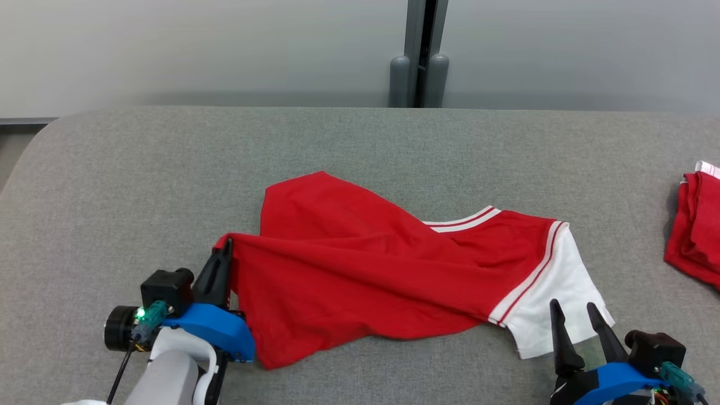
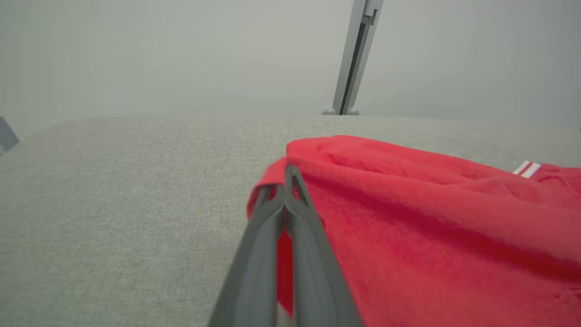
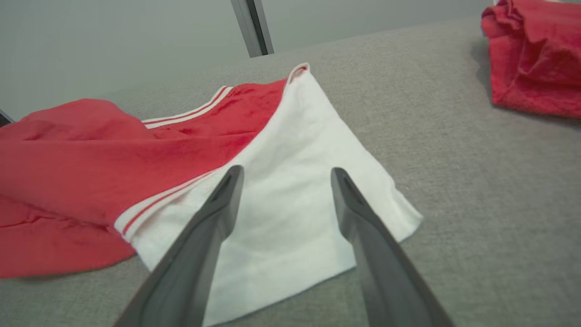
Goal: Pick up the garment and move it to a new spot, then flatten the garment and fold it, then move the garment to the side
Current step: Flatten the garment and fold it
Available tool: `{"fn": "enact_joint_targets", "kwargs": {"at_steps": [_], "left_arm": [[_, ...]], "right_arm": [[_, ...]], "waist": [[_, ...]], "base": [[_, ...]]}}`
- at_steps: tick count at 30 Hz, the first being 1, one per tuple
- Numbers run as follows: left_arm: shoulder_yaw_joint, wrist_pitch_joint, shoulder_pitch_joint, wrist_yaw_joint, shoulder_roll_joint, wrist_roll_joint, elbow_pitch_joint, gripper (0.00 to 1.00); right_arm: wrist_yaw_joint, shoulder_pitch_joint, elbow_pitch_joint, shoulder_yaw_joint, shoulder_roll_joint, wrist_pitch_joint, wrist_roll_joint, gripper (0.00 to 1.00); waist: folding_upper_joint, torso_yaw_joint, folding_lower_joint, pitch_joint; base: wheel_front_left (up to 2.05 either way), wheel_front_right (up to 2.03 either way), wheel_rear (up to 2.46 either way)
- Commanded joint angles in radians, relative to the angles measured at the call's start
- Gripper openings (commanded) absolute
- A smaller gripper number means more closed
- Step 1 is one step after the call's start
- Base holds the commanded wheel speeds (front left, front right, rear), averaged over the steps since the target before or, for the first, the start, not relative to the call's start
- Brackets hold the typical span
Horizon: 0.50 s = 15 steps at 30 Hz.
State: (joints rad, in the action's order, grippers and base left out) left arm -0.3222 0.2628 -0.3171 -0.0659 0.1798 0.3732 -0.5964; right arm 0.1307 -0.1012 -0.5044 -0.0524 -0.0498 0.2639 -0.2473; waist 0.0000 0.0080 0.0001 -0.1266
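Garment (image 1: pixel 360 275), red with a white sleeve (image 1: pixel 562 287), lying rumpled at mid-table. Left gripper (image 1: pixel 224 250) clenched on its raised red corner. Right gripper (image 1: pixel 572 306) spread wide over the sleeve; whether it touches the cloth is unclear. The grey fabric table (image 1: pixel 169 169) lies beneath, and a second red cloth (image 1: pixel 694 225) sits well apart at the right edge.

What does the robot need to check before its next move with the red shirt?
1. Left gripper shut on the red cloth shirt's corner: ok.
2. Right gripper open over the shirt's white sleeve: ok.
3. Right gripper holding the sleeve: not ok, nothing held.
4. Shirt flat on the grey fabric tabletop: not ok, bunched.
5. Second crumpled red garment apart from the shirt: ok.
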Motion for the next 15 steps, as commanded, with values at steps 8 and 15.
{"fn": "enact_joint_targets", "kwargs": {"at_steps": [8, 15], "left_arm": [[0.086, 0.002, -0.014, 0.069, 0.006, -0.085, -0.03, 1.0], [0.185, 0.003, 0.163, 0.051, -0.044, -0.117, 0.101, 1.0]], "right_arm": [[0.0, -0.013, 0.098, -0.003, -0.002, 0.0, 0.051, 1.0], [0.0, 0.023, 0.192, 0.027, -0.003, 0.0, 0.132, 1.0]], "waist": [[0.0, -0.001, -0.0001, 0.014], [0.0, 0.002, -0.0001, 0.068]], "base": [[0.0, 0.0, 0.0], [0.0, 0.0, 0.0]]}}
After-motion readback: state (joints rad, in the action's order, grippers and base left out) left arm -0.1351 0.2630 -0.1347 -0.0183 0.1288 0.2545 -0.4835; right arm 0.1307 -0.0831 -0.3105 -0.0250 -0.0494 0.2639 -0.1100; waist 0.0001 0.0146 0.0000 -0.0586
